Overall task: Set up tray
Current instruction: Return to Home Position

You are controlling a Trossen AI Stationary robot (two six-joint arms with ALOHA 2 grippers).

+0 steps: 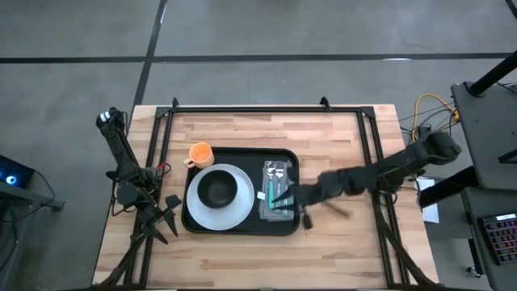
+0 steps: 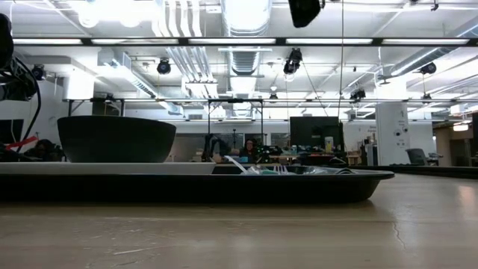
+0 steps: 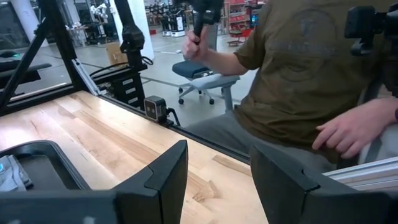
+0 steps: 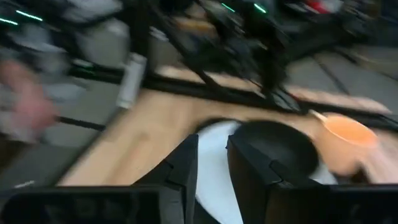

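Observation:
The black tray lies mid-table and shows edge-on in the low view. On its left part rests a white plate carrying a black bowl. A clear packet of cutlery lies on its right part. An orange cup stands on the tray's far left corner. My right gripper reaches in from the right, over the tray's right edge beside the packet; its fingers stand a narrow gap apart with nothing between them. My left gripper waits open left of the tray.
A black frame runs round the table's far and side edges. A person sits just beyond the table's edge, with a small camera on that edge. Bare wood lies right of the tray.

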